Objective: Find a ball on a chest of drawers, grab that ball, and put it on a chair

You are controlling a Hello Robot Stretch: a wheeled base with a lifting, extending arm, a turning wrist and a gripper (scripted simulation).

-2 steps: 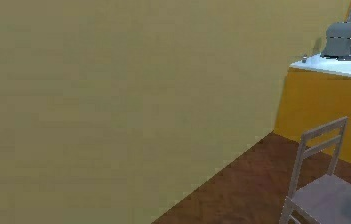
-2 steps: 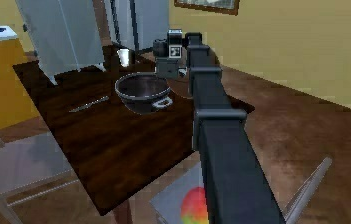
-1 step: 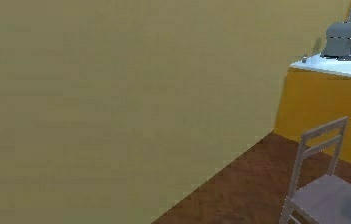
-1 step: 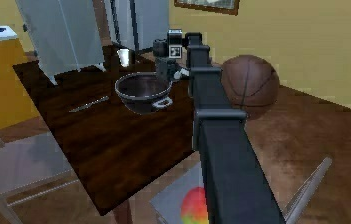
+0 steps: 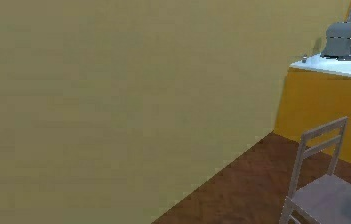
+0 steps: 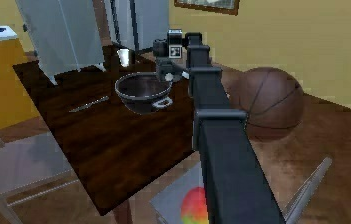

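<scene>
A big brown ball point(image 6: 271, 102) with dark seams sits just right of the arm, past the dark table's point(image 6: 103, 140) far corner; what it rests on is hidden. The arm's dark bar rises from the bottom edge, and the gripper point(image 6: 166, 72) stands over the table beside a dark bowl point(image 6: 143, 93). I cannot tell whether the gripper holds anything. A grey chair point(image 6: 25, 165) stands at the table's left side in the arm side view. The same pale wooden chair point(image 5: 328, 185) with a grey seat stands at the forward view's lower right.
A small metal cup point(image 6: 124, 57) and a thin utensil point(image 6: 87, 103) lie on the table. Tall white cabinets point(image 6: 65, 35) stand behind it. An orange counter point(image 5: 318, 105) with a white top carries a grey appliance point(image 5: 340, 40). A yellow wall point(image 5: 113, 90) closes the forward view's left.
</scene>
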